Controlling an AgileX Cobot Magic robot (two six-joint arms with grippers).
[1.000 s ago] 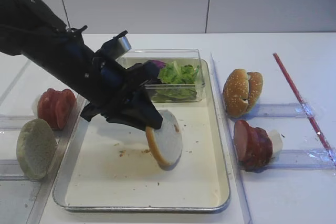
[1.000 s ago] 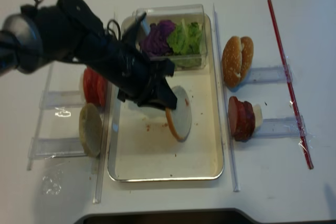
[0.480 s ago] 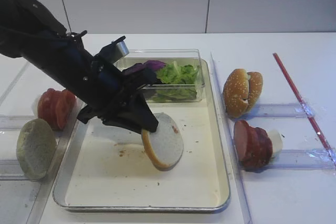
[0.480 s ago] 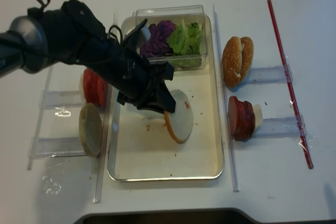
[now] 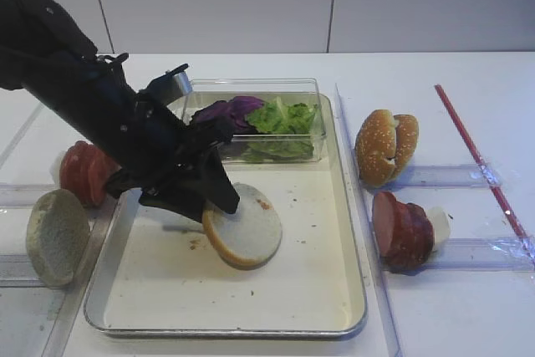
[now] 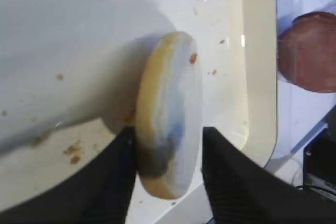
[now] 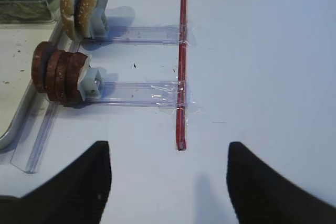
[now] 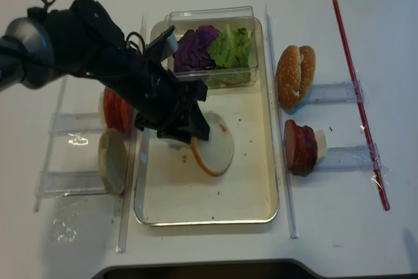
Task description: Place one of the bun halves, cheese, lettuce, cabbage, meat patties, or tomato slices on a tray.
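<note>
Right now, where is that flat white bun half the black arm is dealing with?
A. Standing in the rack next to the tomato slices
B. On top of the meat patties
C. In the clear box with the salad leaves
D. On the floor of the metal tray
D: the bun half lies on the cream floor of the tray, with the left end effector at its far-left edge.

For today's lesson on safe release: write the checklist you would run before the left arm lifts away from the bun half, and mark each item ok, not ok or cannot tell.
1. Bun half inside the tray rim: ok.
2. Bun half lying flat, cut face up: cannot tell; the left wrist view shows it still tilted.
3. Left gripper let go: cannot tell; its fingers flank the bun closely.
4. Clear box with lettuce and cabbage beside the arm, lift path free: ok.
5. Right gripper away from the tray, open: ok.
</note>
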